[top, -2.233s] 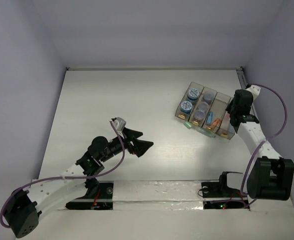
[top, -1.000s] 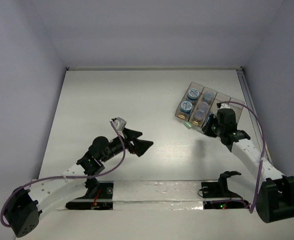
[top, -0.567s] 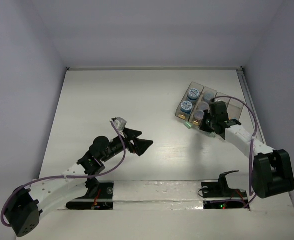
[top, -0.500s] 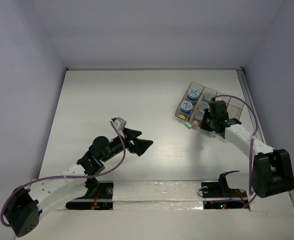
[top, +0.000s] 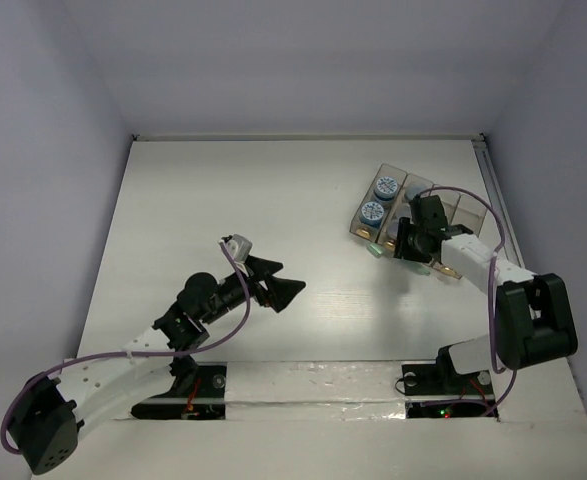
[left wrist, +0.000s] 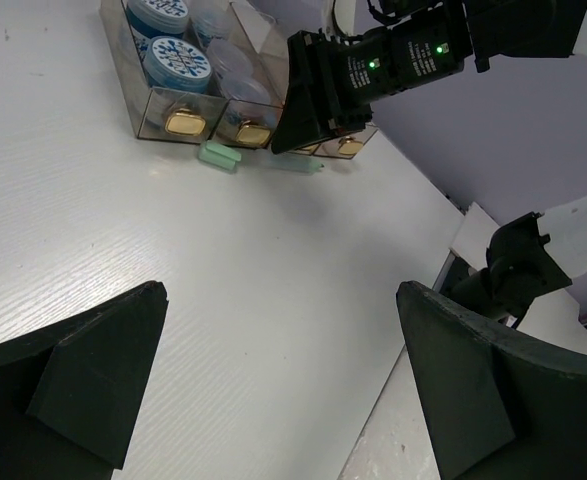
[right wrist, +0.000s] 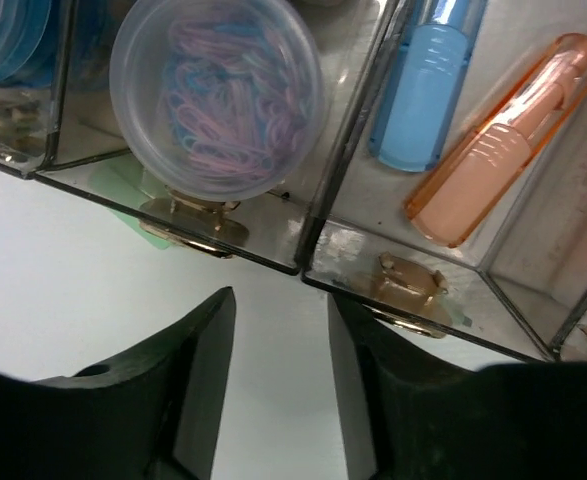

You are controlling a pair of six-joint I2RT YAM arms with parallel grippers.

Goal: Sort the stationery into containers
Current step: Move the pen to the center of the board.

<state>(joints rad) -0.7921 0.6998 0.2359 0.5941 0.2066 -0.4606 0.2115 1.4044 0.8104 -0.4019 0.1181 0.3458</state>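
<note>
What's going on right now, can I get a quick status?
Left tool wide open, empty. Right tool open, empty, at organiser box front. Two pale green sticks lie outside it. Nothing blocking.

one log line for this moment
right gripper open, empty, at organiser box front | left gripper open, away from box | green stick lying outside box

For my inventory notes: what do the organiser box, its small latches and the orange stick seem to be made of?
Organiser box: probably clear hard plastic; contents show through glossy walls. Latches: shiny gold, metal or plated plastic. Orange stick: translucent ribbed plastic, seemingly.
</note>
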